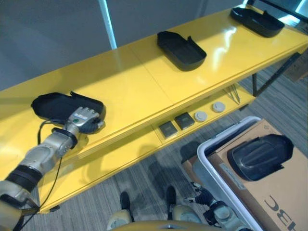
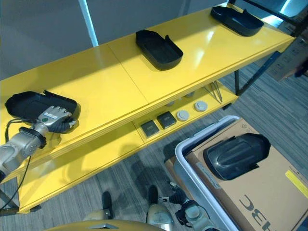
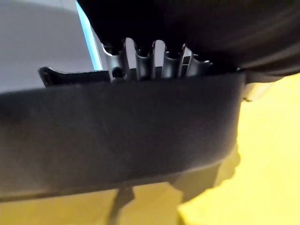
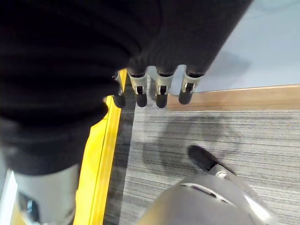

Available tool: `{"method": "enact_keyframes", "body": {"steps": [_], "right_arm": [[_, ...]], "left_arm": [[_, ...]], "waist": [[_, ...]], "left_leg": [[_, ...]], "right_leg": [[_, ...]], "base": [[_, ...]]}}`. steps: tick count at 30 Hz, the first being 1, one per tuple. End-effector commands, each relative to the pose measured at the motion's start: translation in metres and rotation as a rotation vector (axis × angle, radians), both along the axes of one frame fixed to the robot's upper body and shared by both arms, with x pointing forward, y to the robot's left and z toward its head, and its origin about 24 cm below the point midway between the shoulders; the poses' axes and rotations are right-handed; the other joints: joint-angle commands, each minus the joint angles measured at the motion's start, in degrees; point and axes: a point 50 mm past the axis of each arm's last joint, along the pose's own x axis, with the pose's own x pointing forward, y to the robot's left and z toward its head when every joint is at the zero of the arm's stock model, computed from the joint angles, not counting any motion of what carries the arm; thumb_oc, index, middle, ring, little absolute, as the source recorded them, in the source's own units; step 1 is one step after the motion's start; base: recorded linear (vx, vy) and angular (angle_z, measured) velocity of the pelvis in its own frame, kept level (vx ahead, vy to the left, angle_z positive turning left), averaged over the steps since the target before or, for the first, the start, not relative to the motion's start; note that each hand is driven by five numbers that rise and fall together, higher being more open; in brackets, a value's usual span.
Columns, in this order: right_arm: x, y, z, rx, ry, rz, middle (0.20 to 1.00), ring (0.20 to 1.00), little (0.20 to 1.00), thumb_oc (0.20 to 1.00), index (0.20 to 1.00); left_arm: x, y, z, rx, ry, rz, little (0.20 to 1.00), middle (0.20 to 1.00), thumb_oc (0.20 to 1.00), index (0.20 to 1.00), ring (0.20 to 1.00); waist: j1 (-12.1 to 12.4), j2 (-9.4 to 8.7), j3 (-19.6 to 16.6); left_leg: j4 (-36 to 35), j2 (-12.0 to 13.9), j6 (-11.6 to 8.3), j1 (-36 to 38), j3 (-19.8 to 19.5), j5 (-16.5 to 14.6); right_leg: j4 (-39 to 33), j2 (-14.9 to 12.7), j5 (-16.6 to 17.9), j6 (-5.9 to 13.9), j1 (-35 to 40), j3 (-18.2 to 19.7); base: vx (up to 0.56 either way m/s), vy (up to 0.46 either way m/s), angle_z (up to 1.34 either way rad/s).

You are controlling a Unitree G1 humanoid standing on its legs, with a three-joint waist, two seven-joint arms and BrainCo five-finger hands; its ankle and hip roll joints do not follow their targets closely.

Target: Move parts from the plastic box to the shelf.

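We see the black moulded plastic part [image 1: 60, 107] resting at the left end of the yellow shelf top [image 1: 130, 82], with our left hand [image 1: 85, 119] at its near edge, fingers [image 3: 143, 63] hooked over its wall and gripping it. Two similar black parts [image 1: 181, 50] [image 1: 257, 20] lie further along the shelf. Another black part [image 1: 260, 156] sits on brown cardboard inside the white-rimmed plastic box [image 1: 207, 163], while our right hand [image 4: 159, 91] hangs over the floor, fingers relaxed and apart.

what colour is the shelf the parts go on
Bright glossy yellow; the shelf shows best in the left eye view, with black parts on top.
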Motion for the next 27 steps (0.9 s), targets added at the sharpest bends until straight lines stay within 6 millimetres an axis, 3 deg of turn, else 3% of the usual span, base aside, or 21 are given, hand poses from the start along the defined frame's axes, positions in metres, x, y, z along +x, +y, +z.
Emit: {"method": "enact_keyframes", "body": {"steps": [1,6,15,27], "right_arm": [[0.012,0.016,0.009,0.086,-0.088,0.039,1.0,1.0,1.0,1.0,1.0],[0.004,0.013,0.007,0.082,-0.079,0.035,1.0,1.0,1.0,1.0,1.0],[0.001,0.014,0.006,0.081,-0.08,0.039,1.0,1.0,1.0,1.0,1.0],[0.003,0.014,0.004,0.083,-0.08,0.005,1.0,1.0,1.0,1.0,1.0]], "left_arm": [[0.011,0.001,0.039,0.03,-0.108,-0.098,0.2,0.2,0.2,0.2,0.2],[0.011,0.002,0.042,0.128,-0.071,-0.164,0.2,0.2,0.2,0.2,0.2],[0.01,-0.011,0.067,0.363,-0.106,-0.356,0.2,0.2,0.2,0.2,0.2],[0.005,0.017,0.054,0.263,-0.079,-0.192,0.2,0.2,0.2,0.2,0.2]], "waist": [[-1.4,-3.82,0.3],[-1.8,-3.91,-0.2],[-2.3,-3.79,-0.4],[-1.4,-3.66,0.2]], "left_leg": [[0.0,1.1,-1.53,1.7,-0.4,-4.8],[0.0,0.8,-1.48,0.7,0.0,-4.8],[0.0,0.4,-1.34,0.1,0.9,-4.9],[0.0,0.0,-1.28,1.1,0.4,-5.0]], "right_leg": [[0.1,-1.9,-6.8,4.54,2.1,-0.4],[0.1,-2.2,-6.4,4.92,0.9,-0.1],[0.1,-2.9,-5.9,5.48,-0.5,0.5],[0.1,-3.1,-6.3,5.31,1.0,0.1]], "base": [[-0.01,0.041,-0.07],[0.01,0.032,-0.1],[0.01,0.022,-0.04],[0.0,0.003,0.0]]}}
